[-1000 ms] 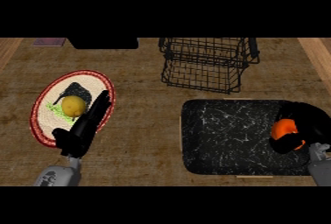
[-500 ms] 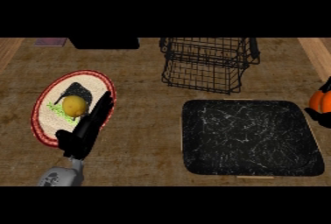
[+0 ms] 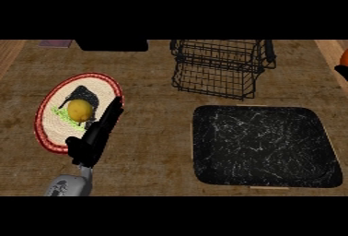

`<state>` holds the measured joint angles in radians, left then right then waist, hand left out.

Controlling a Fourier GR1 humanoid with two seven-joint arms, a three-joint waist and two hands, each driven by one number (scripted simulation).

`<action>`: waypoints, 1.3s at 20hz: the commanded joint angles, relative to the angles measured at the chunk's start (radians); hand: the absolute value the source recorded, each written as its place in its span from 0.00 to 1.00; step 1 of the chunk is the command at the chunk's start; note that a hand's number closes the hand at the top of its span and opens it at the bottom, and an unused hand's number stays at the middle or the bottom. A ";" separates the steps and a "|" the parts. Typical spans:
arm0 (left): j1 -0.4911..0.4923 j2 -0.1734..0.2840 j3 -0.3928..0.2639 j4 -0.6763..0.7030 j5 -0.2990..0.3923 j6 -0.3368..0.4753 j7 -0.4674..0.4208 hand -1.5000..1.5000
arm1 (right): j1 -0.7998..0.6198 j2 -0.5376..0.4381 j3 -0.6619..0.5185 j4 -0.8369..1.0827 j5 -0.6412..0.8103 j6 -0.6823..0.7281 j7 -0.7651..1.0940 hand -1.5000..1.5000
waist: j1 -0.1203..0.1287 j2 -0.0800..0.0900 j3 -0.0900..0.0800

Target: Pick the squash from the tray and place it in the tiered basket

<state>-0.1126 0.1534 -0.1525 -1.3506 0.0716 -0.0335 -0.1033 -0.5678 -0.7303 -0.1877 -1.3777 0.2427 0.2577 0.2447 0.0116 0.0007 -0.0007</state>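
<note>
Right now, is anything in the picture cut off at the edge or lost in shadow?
Head view: the squash and right hand are cropped at the right edge; the dark shape on the plate is part of its design; the tray reads very dark.

No readable text, label or number shows anywhere. A dark mark on the left forearm (image 3: 68,185) may be an emblem, too blurred to read.

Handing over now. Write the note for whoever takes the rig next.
Left robot hand: open, lying over the plate at left.
Right robot hand: only a sliver shows at the right edge, just under the squash; the grip can't be seen.
Done: squash is off the tray.
Left: bring it to the basket and set it in.
</note>
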 commanded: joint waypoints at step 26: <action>-0.053 0.005 0.063 0.023 -0.009 -0.042 0.017 0.50 | -0.796 0.430 0.155 0.830 0.207 -0.177 0.093 1.00 | 0.019 0.008 0.000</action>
<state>-0.1638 0.1492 -0.1140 -1.3386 0.0610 -0.0762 -0.0770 -1.3594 -0.3558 -0.0322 -0.6198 0.4369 0.1173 0.3843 0.0403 0.0116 -0.0010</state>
